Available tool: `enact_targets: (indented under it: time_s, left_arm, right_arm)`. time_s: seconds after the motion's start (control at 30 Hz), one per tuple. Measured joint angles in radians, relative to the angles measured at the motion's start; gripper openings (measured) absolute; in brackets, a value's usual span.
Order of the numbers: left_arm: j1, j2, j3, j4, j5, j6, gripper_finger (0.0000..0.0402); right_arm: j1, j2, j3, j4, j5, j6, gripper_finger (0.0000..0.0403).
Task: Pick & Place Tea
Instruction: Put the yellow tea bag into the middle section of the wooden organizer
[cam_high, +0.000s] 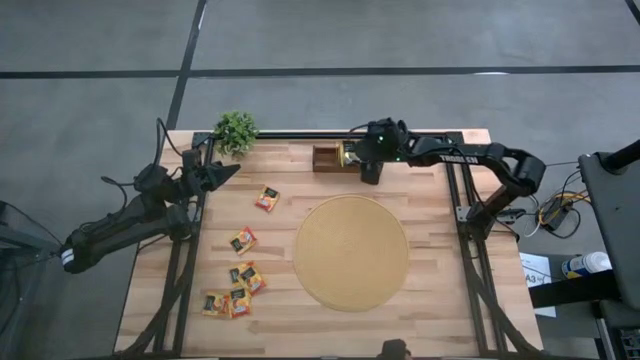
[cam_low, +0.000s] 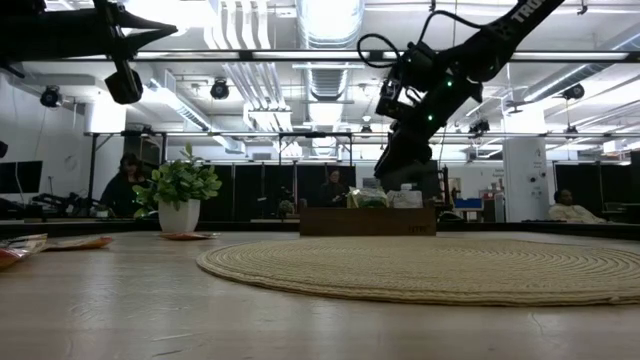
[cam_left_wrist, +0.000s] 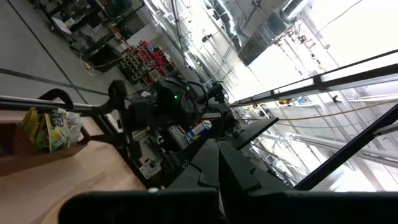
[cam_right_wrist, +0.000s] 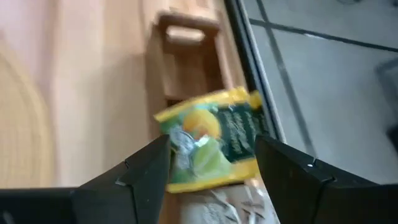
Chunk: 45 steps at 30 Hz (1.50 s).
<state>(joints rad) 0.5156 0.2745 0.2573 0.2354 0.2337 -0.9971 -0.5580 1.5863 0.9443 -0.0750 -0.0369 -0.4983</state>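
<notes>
Yellow-green sachet (cam_right_wrist: 214, 140) is sitting in the wooden tray (cam_high: 326, 158), right gripper (cam_right_wrist: 213, 163) part open w/ nothing held.

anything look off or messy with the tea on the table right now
Several tea sachets lie loose on the table's left half, some overlapping in a heap near the front edge. In the wooden tray, under the open right gripper, a yellow-green sachet lies tilted, not squared up.
</notes>
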Motion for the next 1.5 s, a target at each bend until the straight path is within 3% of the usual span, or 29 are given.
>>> enact_targets:
  time_s: [0.3, 0.47, 0.63, 1.13, 1.5]
  left_arm:
    - [0.000, 0.000, 0.000, 0.003, 0.000, 0.005, 0.0000]
    - [0.000, 0.000, 0.000, 0.007, 0.000, 0.004, 0.0000]
    - [0.000, 0.000, 0.000, 0.010, 0.000, 0.005, 0.0000]
    - [0.000, 0.000, 0.000, 0.035, -0.001, 0.029, 0.0000]
    - [0.000, 0.000, 0.000, 0.035, -0.017, 0.062, 0.0000]
  right_arm:
    - [0.008, 0.080, 0.000, 0.024, 0.055, -0.087, 0.0234]
    - [0.007, 0.145, 0.019, 0.092, 0.204, -0.084, 0.0233]
    - [0.005, 0.224, 0.097, 0.069, 0.222, -0.111, 0.0227]
    - [0.007, 0.343, 0.297, -0.222, 0.162, -0.089, 0.0226]
    - [0.008, 0.329, 0.393, -0.467, 0.189, -0.041, 0.0226]
